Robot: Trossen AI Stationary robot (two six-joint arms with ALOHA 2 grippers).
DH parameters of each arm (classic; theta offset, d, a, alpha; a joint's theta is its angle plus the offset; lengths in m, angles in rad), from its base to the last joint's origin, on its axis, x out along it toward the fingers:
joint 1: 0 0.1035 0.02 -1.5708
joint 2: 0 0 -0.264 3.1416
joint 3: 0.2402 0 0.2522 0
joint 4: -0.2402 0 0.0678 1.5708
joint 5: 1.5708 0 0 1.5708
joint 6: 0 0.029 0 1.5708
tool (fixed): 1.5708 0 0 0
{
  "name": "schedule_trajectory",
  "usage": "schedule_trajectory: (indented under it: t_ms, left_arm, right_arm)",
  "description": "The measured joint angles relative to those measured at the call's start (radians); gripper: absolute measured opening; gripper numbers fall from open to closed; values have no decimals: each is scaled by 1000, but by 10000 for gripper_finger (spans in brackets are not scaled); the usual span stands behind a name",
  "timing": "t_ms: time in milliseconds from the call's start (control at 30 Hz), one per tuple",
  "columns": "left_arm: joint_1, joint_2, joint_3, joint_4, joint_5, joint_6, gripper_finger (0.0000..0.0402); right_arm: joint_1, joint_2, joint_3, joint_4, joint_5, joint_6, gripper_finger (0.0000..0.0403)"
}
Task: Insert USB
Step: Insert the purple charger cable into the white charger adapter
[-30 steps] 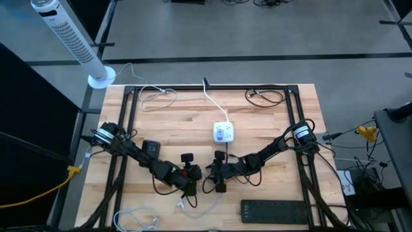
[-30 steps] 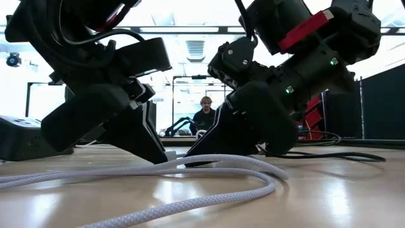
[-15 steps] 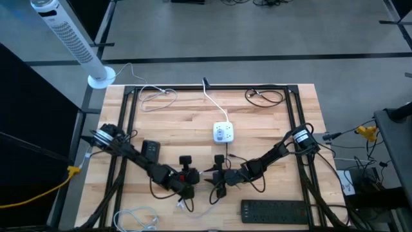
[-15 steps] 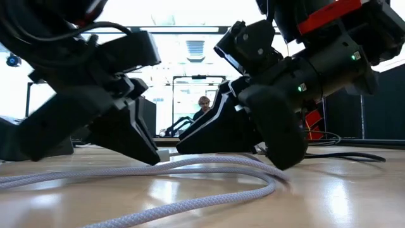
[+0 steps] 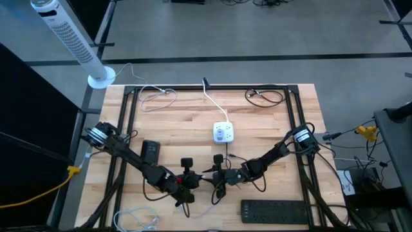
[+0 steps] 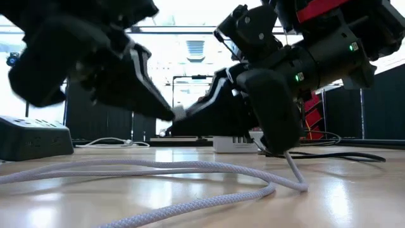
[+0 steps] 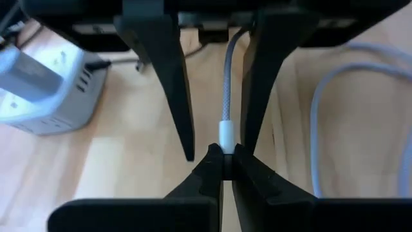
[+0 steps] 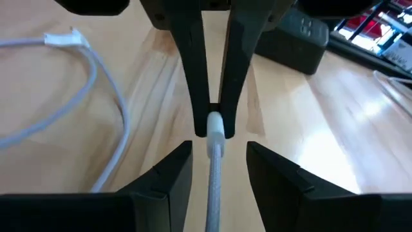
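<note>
White braided USB cable [image 7: 226, 96] has its plug [image 7: 226, 136] pinched in left gripper [image 7: 223, 160], fingers closed; right gripper [image 8: 215, 164] stands parted around cable, above wooden table [image 5: 257, 122].

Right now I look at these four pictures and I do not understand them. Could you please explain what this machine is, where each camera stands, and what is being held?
This is a robot with two dark arms working over a wooden table. One picture looks straight down from above. One looks level across the tabletop. The other two come from cameras on the arms' wrists.

On the table lie a white braided cable, a white socket block and a black power strip.

The left hand is shut on the cable's white plug and holds it raised off the table. The right hand faces it and is open. The cable runs between its fingers, and they do not grip it.
</note>
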Motion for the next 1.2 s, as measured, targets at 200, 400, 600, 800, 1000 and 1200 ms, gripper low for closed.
schedule_trajectory:
  t_ms: [200,400,600,800,1000,1200]
  left_arm:
    - [-22,-14,1,0,-32,6,7]
    - [-23,-17,-10,0,-37,2,7]
    - [-23,-17,-10,3,-43,2,7]
    - [-24,-21,-10,9,-42,2,7]
    - [-25,-21,-10,20,-42,4,7]
    - [-25,-21,-10,21,-42,5,7]
  right_arm:
    - [9,-36,0,3,0,-43,120]
    - [34,-70,1,3,0,-99,106]
    - [39,-77,2,-6,0,-111,95]
    - [35,-79,2,-32,8,-92,87]
    - [32,-79,2,-31,8,-74,103]
    - [29,-79,2,-33,8,-73,113]
